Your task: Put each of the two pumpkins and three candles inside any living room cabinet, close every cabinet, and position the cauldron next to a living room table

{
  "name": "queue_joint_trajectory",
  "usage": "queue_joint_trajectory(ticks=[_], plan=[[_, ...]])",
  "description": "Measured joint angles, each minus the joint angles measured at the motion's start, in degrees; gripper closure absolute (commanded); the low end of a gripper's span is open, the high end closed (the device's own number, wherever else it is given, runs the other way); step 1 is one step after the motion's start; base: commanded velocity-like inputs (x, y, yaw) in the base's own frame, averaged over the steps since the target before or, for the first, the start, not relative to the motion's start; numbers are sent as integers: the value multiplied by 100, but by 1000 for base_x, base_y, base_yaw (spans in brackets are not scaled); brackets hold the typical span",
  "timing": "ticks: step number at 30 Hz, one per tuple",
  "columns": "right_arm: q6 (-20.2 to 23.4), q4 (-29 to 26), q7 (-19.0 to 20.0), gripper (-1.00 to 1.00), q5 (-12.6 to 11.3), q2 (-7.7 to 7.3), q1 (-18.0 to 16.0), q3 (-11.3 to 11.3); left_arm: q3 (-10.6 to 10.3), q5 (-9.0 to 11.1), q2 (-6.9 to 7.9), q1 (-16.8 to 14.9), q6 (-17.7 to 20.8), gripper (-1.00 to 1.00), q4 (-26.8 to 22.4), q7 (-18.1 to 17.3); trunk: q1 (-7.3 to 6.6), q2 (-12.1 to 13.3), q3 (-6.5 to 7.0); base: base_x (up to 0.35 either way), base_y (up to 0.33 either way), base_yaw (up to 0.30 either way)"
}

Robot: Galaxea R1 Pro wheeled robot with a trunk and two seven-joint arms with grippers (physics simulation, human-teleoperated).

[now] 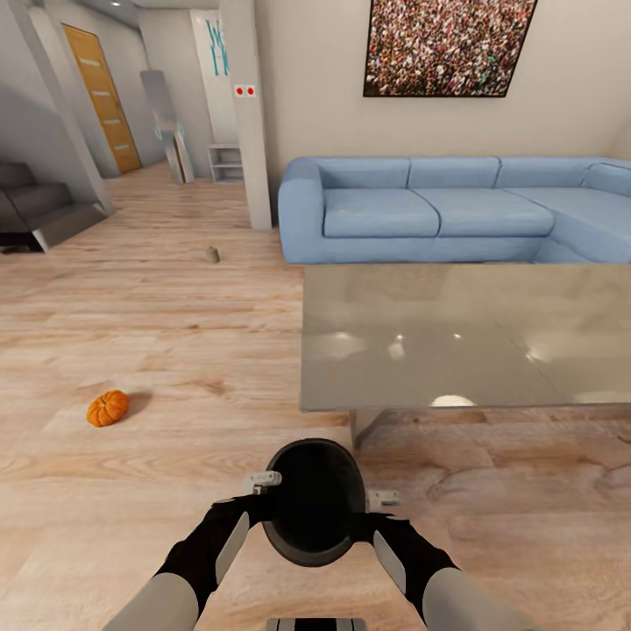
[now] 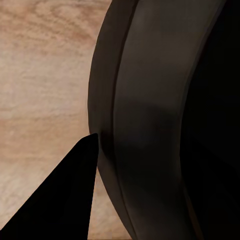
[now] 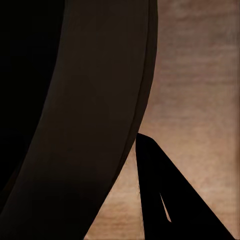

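Observation:
The black cauldron (image 1: 315, 504) hangs between my two grippers just above the wooden floor, its dark mouth facing up toward the head camera. It is close to the near left corner of the grey glossy table (image 1: 438, 350). My left gripper (image 1: 265, 492) is shut on the cauldron's left rim and my right gripper (image 1: 375, 510) on its right rim. The wrist views show the cauldron wall (image 2: 150, 125) (image 3: 90, 125) with one dark finger (image 2: 65, 200) (image 3: 160, 200) outside it. One orange pumpkin (image 1: 108, 408) lies on the floor to the left. The cabinet is out of view.
A blue corner sofa (image 1: 456, 210) stands behind the table. A small tan object (image 1: 212, 254) sits on the floor near a white pillar (image 1: 250, 114). Stairs (image 1: 44, 210) and a wooden door (image 1: 105, 96) are at the far left. Open floor spreads to the left.

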Motion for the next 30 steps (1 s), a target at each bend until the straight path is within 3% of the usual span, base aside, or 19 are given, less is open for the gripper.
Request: queue_joint_trajectory(ticks=[12, 23, 30], plan=[[7, -14, 1, 100, 4, 0, 0, -1, 1, 0, -1, 0, -2, 100, -8, 0, 3, 0, 0, 39, -1, 0], [-22, -36, -7, 100, -30, -6, -14, 35, -14, 11, -6, -2, -4, 100, -69, 23, -42, -17, -241, 0, 0, 0], [-23, -35, -7, 100, -30, -6, -15, 35, -15, 10, -7, -2, -4, 100, -70, 23, -43, -17, -241, 0, 0, 0]])
